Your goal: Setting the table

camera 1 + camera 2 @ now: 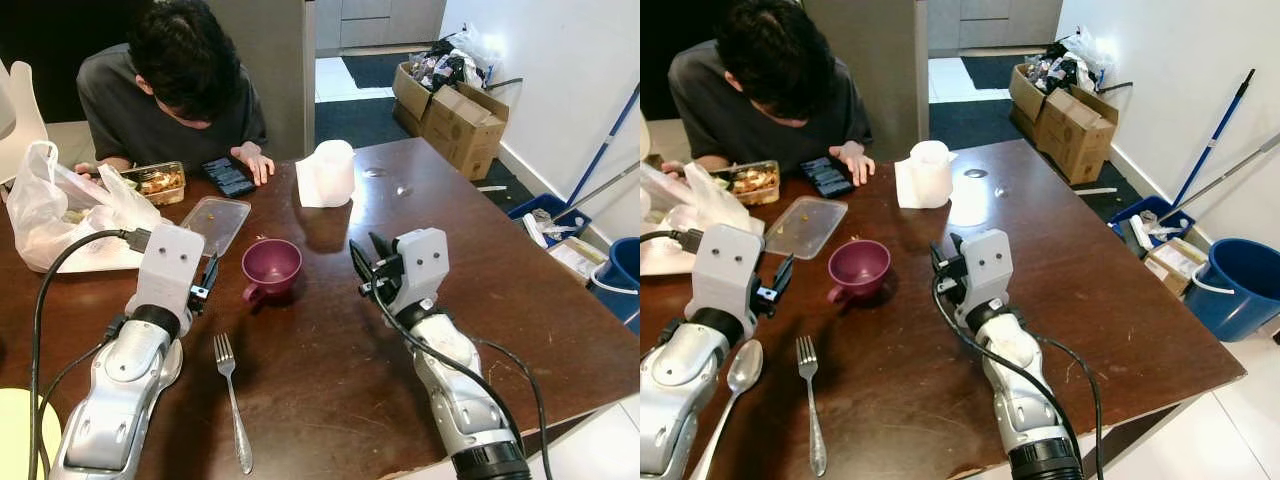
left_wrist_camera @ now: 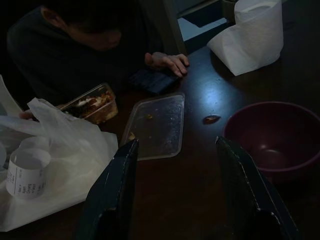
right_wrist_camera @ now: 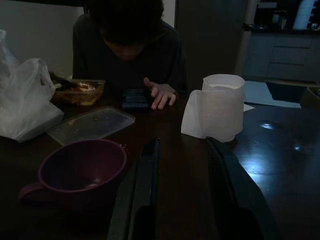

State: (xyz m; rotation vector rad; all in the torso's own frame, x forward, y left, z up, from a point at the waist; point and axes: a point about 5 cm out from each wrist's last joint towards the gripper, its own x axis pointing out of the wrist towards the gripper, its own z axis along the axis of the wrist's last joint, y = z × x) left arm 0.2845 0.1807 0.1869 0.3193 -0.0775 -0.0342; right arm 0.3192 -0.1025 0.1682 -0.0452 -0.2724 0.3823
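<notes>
A purple cup (image 1: 271,265) stands upright and empty near the middle of the dark wooden table (image 1: 520,270), handle toward the near left. A fork (image 1: 232,400) lies in front of it, and a spoon (image 1: 735,385) lies left of the fork beside my left forearm. My left gripper (image 1: 206,277) hovers just left of the cup, open and holding nothing. To the right of the cup, my right gripper (image 1: 366,250) is also open and holding nothing. A yellow plate (image 1: 14,432) peeks in at the near left edge.
A person (image 1: 170,85) sits at the far side, one hand (image 1: 255,160) by a phone (image 1: 227,176). A food container (image 1: 158,182), clear lid (image 1: 217,222), white plastic bag (image 1: 60,210) and paper towel roll (image 1: 327,173) crowd the far half. Cardboard boxes (image 1: 455,115) and a blue bucket (image 1: 1240,285) stand on the floor to the right.
</notes>
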